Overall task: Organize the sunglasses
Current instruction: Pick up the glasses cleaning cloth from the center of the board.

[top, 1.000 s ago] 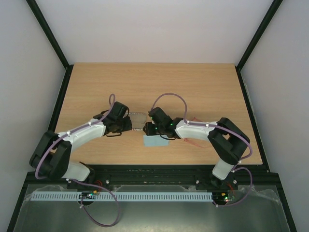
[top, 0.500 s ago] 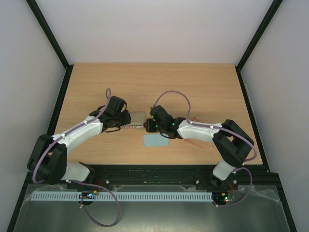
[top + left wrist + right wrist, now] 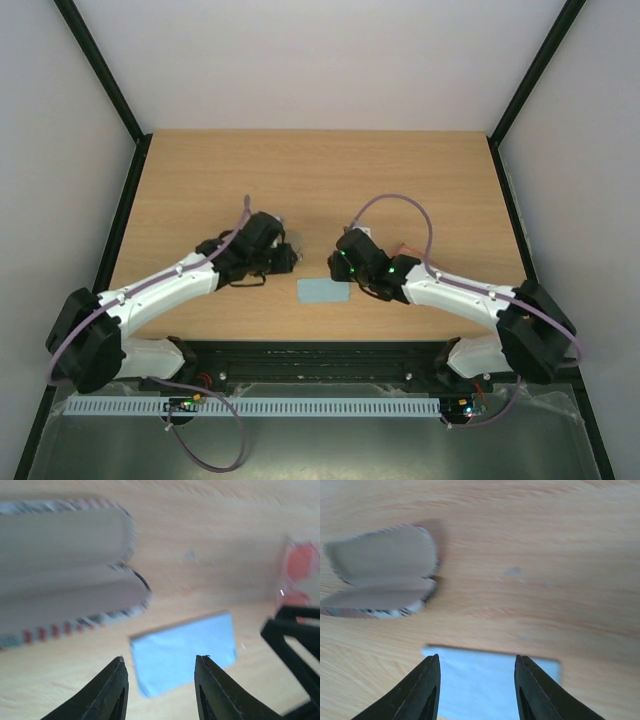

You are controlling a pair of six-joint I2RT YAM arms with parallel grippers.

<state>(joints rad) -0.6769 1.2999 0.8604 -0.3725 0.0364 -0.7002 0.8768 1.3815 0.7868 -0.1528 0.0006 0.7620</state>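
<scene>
The sunglasses (image 3: 298, 572) show as a blurred red-orange frame at the right edge of the left wrist view. In the top view only a thin red arm (image 3: 404, 247) shows beside the right arm. The grey flag-patterned case (image 3: 65, 575) lies open on the table, its two halves spread; it also shows in the right wrist view (image 3: 382, 572). In the top view the left gripper hides it. The light blue cloth (image 3: 323, 291) lies flat between the arms. My left gripper (image 3: 288, 258) (image 3: 161, 657) is open and empty above the cloth (image 3: 185, 650). My right gripper (image 3: 336, 264) (image 3: 478, 656) is open and empty over the cloth (image 3: 480, 680).
The wooden table (image 3: 320, 180) has black rails along its left and right edges. The right gripper's black fingers (image 3: 295, 630) reach into the right of the left wrist view. Purple cables loop over both arms.
The left gripper has moved right and nearer, now covering the case in the top view. The right arm has drawn back to the right. Both grippers now face the cloth.
</scene>
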